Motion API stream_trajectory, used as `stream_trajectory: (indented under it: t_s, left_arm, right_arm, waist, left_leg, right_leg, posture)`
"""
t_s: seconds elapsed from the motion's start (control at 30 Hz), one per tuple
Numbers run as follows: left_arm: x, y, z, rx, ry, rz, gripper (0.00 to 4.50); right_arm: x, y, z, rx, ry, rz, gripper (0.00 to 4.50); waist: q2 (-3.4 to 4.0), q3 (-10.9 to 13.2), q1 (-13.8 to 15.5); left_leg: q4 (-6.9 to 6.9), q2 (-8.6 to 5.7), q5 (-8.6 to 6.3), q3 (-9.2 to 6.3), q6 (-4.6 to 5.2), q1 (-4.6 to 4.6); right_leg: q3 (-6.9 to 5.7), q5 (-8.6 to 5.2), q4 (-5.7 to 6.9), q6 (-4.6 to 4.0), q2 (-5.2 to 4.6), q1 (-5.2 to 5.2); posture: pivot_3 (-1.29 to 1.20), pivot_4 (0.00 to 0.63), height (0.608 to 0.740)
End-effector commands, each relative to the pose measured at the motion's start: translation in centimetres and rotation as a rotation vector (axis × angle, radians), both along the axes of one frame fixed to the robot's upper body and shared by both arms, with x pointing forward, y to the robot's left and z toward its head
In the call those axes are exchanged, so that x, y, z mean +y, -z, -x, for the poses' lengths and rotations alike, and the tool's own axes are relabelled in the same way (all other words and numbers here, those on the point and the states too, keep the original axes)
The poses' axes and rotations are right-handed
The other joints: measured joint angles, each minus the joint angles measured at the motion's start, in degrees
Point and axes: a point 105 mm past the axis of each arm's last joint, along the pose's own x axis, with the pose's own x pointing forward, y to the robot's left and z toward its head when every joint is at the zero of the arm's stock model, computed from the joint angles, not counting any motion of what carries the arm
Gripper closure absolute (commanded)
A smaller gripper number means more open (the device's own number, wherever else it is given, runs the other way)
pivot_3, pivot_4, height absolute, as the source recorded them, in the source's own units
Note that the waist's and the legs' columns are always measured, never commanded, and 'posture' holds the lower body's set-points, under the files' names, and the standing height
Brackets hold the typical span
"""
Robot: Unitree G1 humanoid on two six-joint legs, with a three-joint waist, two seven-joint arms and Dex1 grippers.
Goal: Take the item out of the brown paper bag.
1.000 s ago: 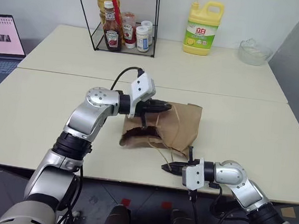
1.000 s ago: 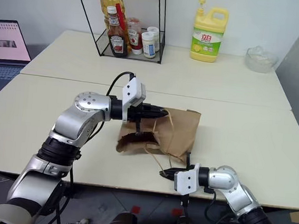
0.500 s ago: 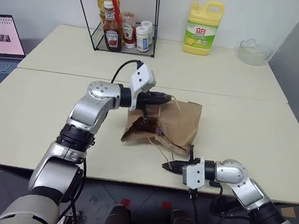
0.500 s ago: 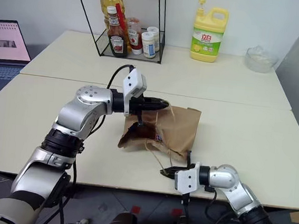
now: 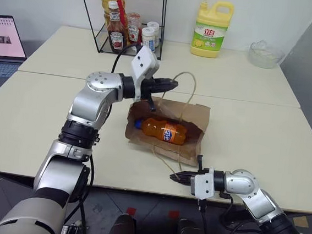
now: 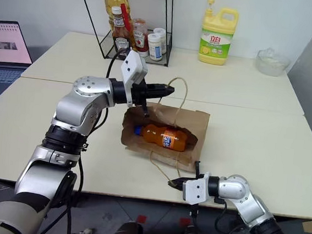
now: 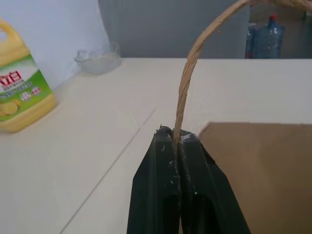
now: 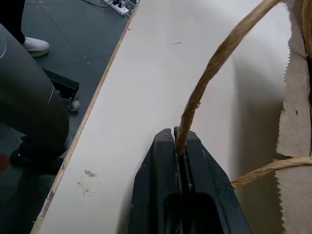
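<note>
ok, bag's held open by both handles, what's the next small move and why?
Probably release one twine handle and reach in: the small orange soda bottle lies exposed on its side inside the brown paper bag, but the left gripper and right gripper are both shut on handles.

The yellow detergent jug point(image 5: 211, 29) carries the Chinese characters 立白 on its green and white label.
</note>
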Motion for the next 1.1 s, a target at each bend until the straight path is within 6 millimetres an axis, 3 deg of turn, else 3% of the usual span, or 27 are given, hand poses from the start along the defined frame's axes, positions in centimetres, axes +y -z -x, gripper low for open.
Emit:
stream_trajectory:
  t_s: [0.03,0.2,0.33,0.5,0.77,0.93,1.1]
  left_arm:
    - [0.0,-2.1,0.0,-0.047,-0.012,0.063,4.50]
    - [-0.4,-1.9,0.2,-0.043,-0.002,0.073,4.50]
    - [-0.6,-1.8,0.5,-0.039,0.012,0.073,4.50]
    - [-0.5,-1.6,0.4,-0.038,0.008,0.072,4.50]
    - [-0.5,-1.3,0.4,-0.039,0.010,0.067,4.50]
    - [-0.2,-1.3,0.4,-0.041,0.004,0.069,4.50]
    - [-0.4,-1.2,0.5,-0.042,0.009,0.063,4.50]
  right_arm:
    - [-0.7,0.6,0.3,0.034,0.009,0.032,4.48]
    - [-0.9,0.1,0.0,0.061,0.048,0.013,4.48]
    - [-1.1,-2.1,0.1,0.104,0.072,-0.032,4.48]
    - [-2.0,-5.3,1.3,0.160,0.060,-0.030,2.92]
    - [-4.5,-8.3,2.1,0.200,0.143,-0.003,0.06]
    - [-5.0,-11.9,1.2,0.200,0.233,-0.072,0.02]
    - [-3.3,-14.3,0.2,0.164,0.263,-0.146,0.02]
  waist:
    - [0.00,0.0,0.0]
    - [0.00,0.0,0.1]
    - [0.00,0.0,0.0]
    - [0.00,0.0,0.0]
    - [-0.01,0.0,0.0]
    - [-0.01,0.0,0.0]
    - [-0.01,0.0,0.0]
  left_leg:
    - [0.00,0.00,0.00,0.00,0.00,0.00]
    - [0.00,0.00,0.00,0.00,-0.01,0.00]
    - [0.00,0.00,0.00,-0.01,-0.01,0.00]
    - [-0.01,-0.01,0.00,-0.02,0.00,-0.02]
    - [-0.01,-0.01,-0.01,-0.04,0.01,-0.04]
    - [-0.02,0.00,-0.01,-0.04,0.01,-0.04]
    - [-0.03,-0.01,-0.01,-0.05,0.01,-0.05]
  right_leg:
    - [0.00,0.00,0.00,0.00,0.00,0.00]
    - [0.00,0.00,0.00,0.00,-0.01,0.02]
    - [-0.01,0.00,0.00,0.00,0.00,0.01]
    - [-0.01,0.00,-0.01,0.00,0.00,0.00]
    - [-0.02,0.00,-0.04,0.01,0.00,0.00]
    - [-0.01,0.00,-0.04,0.01,0.01,-0.01]
    - [-0.01,0.00,-0.04,0.01,0.01,-0.04]
  posture:
    - [0.00,0.150,0.740]
    - [0.00,0.150,0.740]
    - [0.00,0.150,0.740]
    - [0.00,0.150,0.740]
    - [0.00,0.150,0.740]
    - [0.00,0.150,0.740]
    - [0.00,0.150,0.740]
